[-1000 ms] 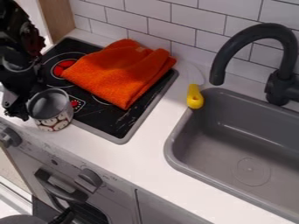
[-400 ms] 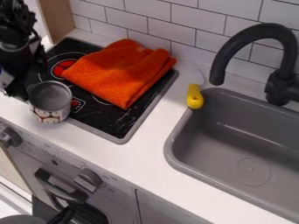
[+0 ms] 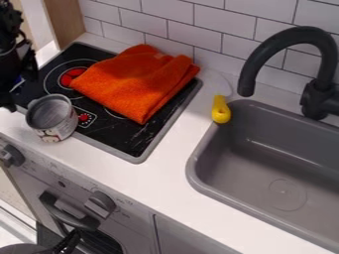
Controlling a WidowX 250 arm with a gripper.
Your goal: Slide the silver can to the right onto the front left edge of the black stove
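Grey pot (image 3: 51, 119) by the stovetop edge (image 3: 109, 151), white counter (image 3: 149, 176) alongside, black jaws (image 3: 13, 94) near, opening impossible to tell.

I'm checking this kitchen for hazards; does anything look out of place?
The orange cloth lies across the stovetop, odd because fabric could scorch there. The pot looks off-centre, overlapping the stovetop's near edge.

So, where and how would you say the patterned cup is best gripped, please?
I'd take the patterned cup by its front rim, coming down from above to straddle the wall: its open mouth faces up, and the orange cloth lies away from that side.
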